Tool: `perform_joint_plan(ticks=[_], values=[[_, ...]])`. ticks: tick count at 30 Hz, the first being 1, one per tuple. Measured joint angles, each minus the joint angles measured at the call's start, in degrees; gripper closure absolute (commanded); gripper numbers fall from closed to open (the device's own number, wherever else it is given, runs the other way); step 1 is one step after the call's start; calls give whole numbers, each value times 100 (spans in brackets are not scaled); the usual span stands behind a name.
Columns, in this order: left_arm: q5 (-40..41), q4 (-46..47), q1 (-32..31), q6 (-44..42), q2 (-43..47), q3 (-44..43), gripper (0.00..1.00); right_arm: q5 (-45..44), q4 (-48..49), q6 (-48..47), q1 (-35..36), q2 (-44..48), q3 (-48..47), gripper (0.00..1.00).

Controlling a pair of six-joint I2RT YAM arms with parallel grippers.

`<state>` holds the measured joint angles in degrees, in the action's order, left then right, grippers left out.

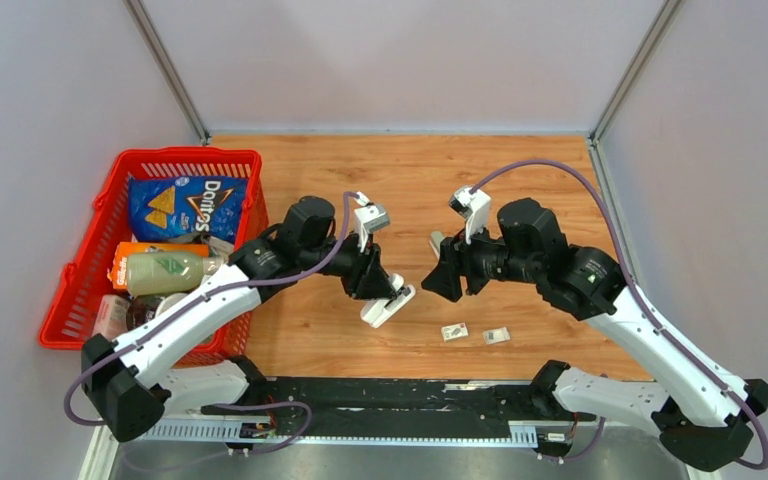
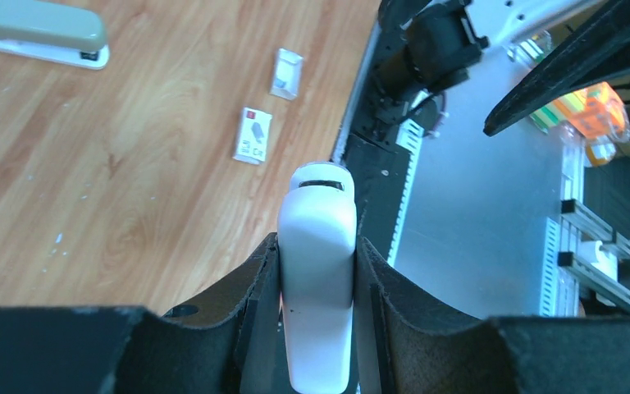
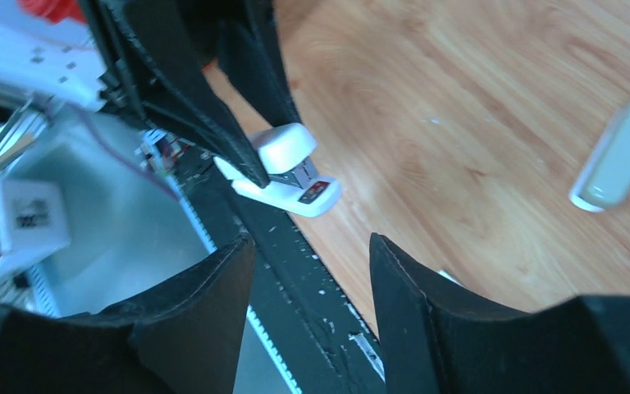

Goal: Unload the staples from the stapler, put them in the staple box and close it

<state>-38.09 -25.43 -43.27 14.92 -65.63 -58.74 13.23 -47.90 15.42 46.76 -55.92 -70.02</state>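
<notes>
Two staplers: a smooth white plastic one, clamped by its sides in the left gripper near the table's front edge, and a long olive-beige one lying on the wood well apart. Two small flat whitish packets lie near that edge; the staples themselves I cannot make out. The right gripper faces the white stapler, jaws spread and empty, one red mesh basket crowds the left side, and bare wood-grain table lies beyond.
</notes>
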Motion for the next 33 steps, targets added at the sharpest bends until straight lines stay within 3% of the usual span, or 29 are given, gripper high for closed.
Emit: perform_joint_plan(ticks=[6, 14, 33], values=[[-584, 225, -11, 4, 457, 238, 100, 1145, 70, -186, 17, -216, -129, 50], [-1108, 573, -11, 85, 511, 398, 100, 1934, 214, -297, 94, -483, -129, 55], [-1628, 1165, -11, 428, 691, 595, 100, 2319, 651, -385, 155, -531, 304, 62]])
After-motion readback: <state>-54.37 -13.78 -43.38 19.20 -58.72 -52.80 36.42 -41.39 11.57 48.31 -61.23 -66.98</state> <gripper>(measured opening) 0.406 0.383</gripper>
